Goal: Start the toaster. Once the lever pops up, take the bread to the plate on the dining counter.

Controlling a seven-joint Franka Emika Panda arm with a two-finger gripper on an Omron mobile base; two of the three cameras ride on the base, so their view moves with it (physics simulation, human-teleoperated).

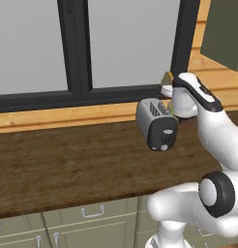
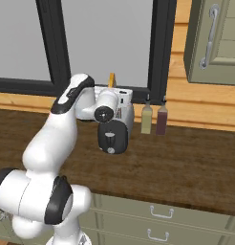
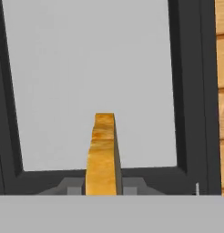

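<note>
You see the tool (image 3: 103, 191) clamped on the bread (image 3: 103, 154): in the hand view the golden-brown slice stands edge-on between the two dark fingertips (image 3: 70, 187) and rises in front of the grey window pane (image 3: 86, 68) and its dark frame. In the right base view the top of the bread (image 2: 111, 79) pokes up just behind the white wrist, above the toaster (image 2: 114, 131), so it is lifted out of the slots. In the left base view you find the toaster (image 1: 156, 123) standing on the dark wood surface (image 1: 67, 164) near the window sill, its black end panel turned toward you, and a sliver of the bread (image 1: 167, 77) shows beside the arm, just above the toaster. The lever (image 2: 110, 136) sits in the slot of the black panel, though how high it stands is hard to tell. Two bottles (image 2: 154, 119), one yellowish and one dark red, stand side by side on the surface just to the right of the toaster in the right base view. Sage-green drawers (image 1: 92, 223) run under the surface.
</note>
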